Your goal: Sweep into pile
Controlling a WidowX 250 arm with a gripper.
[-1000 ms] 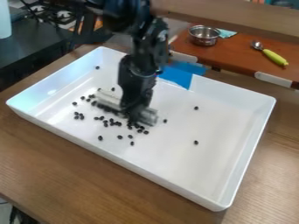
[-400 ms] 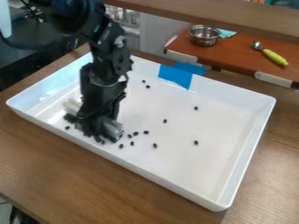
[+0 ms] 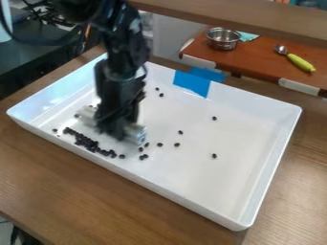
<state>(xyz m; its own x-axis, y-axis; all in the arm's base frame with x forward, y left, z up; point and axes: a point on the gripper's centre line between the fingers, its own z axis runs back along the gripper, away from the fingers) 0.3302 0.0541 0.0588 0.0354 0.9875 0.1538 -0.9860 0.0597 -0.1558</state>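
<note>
Beans (image 3: pixel 88 143), dark and rounded, dot smooth white tray (image 3: pixel 256 143).

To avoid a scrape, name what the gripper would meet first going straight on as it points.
The gripper points down: likely the white tray's floor first, under its pale cylinder; any gap is unclear.

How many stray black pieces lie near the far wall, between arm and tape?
2 visible: one black piece closer to the far wall, another black piece just nearer the camera. More may be hidden behind the arm.
</note>
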